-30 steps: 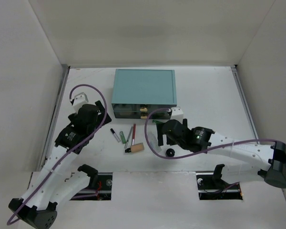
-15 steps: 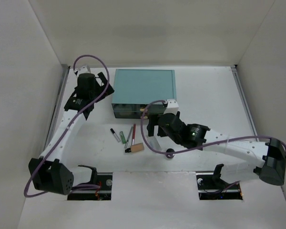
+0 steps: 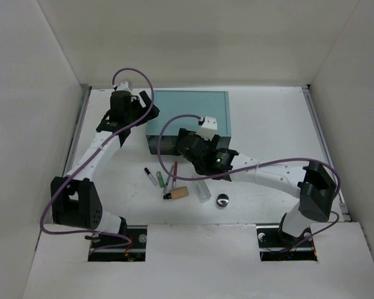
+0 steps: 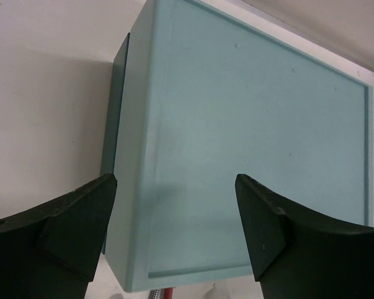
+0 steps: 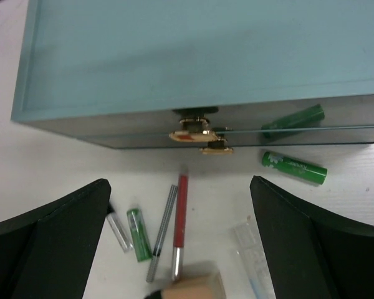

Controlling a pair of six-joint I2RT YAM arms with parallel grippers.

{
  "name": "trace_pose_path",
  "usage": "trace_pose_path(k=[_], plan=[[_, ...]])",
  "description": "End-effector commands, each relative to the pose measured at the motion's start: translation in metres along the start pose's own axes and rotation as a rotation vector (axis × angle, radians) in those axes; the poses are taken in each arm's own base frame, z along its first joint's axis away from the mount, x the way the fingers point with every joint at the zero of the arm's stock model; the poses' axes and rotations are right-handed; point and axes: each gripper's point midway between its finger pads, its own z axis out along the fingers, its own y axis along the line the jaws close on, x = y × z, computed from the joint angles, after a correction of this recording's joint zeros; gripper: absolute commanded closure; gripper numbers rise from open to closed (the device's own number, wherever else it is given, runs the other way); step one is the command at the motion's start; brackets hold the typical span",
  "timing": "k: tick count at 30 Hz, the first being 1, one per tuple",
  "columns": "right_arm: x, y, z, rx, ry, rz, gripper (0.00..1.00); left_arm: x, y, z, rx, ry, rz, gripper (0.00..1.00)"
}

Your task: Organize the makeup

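**Nothing sorted yet: the makeup is all lying loose before a closed box**

We are seeing the job just under way. The big teal drawer box (image 3: 187,115) is sitting at the back of the white table (image 3: 268,124). Its two small gold handles (image 5: 196,134) are lying flush with the dark glossy front, so we are judging both drawers closed.

All the cosmetics we can find are lying on the table in front of the box, none inside it:
- The thin red pencil (image 5: 180,218) and the thin grey-green pencil (image 5: 161,232) are resting side by side.
- The short green stick (image 5: 139,234) and the black-and-white tube (image 5: 118,230) are sitting just to their left.
- The beige block (image 3: 180,194) is lying at the pencils' near ends.
- The small black round pot (image 3: 222,200) is sitting apart to the right, past a clear plastic piece (image 3: 203,190).
- A second green stick with a white print (image 5: 294,167) is lying close to the drawer front.

The left gripper (image 4: 174,187) is hovering over the box's top near its left edge, jaws spread wide and holding nothing. The right gripper (image 5: 177,187) is facing the handles, likewise wide open and empty.

We are judging that opening a drawer is the step in hand, and every item is left to put away
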Motion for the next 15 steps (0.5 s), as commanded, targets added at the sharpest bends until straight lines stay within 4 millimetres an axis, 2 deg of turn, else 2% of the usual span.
trace_pose_path(k=[1,11,15], plan=[[-0.021,0.004,0.005,0.081,-0.089,0.098,0.0,-0.002,-0.008,0.009,0.051,-0.028,0.043,0.26],[-0.008,0.014,0.028,0.126,-0.064,0.118,0.0,0.025,-0.001,0.023,0.036,0.024,0.07,0.45],[-0.01,0.008,0.039,0.161,-0.081,0.148,0.01,0.032,0.007,0.024,0.007,0.032,0.072,0.55]])
